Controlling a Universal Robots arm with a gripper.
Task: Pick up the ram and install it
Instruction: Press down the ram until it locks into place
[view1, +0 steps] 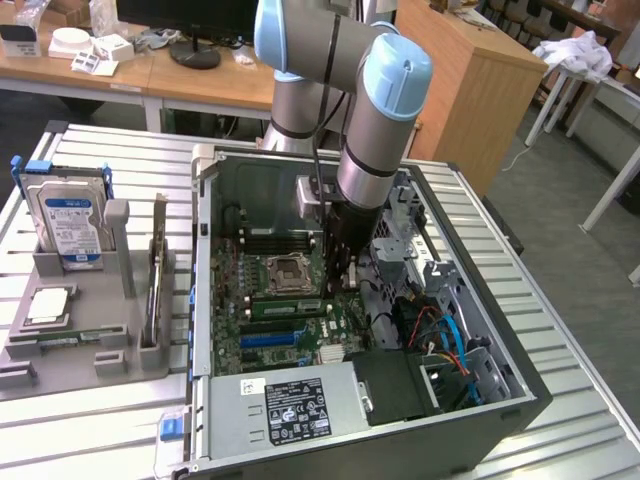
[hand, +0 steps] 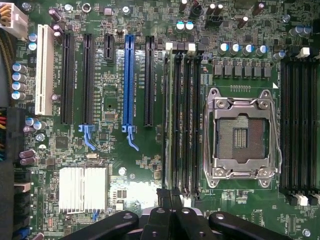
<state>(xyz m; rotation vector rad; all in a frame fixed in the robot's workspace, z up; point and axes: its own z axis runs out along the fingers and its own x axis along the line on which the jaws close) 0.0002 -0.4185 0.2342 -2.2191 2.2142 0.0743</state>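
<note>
Here, the clenched gripper (view1: 340, 282) stands over the motherboard (view1: 262, 325), at the end of the ram (view1: 285, 306).

Seen in the exterior view from its left: a silver hard drive (view1: 67, 222) with a blue label stands upright in a grey holder tray (view1: 100, 350), and beside it lies the open computer case (view1: 500, 345). Inside, the green ram lies along a memory slot just beside the processor socket (view1: 285, 272), and the arm (view1: 375, 130) reaches down to the exterior view's right of it. In the wrist view the ram (hand: 169, 120) shows edge-on in the slot farthest from the socket (hand: 241, 137). The gripper (hand: 169, 197) has its jaws pressed together at the ram's near end. I cannot tell whether they pinch the ram or only touch it.
</note>
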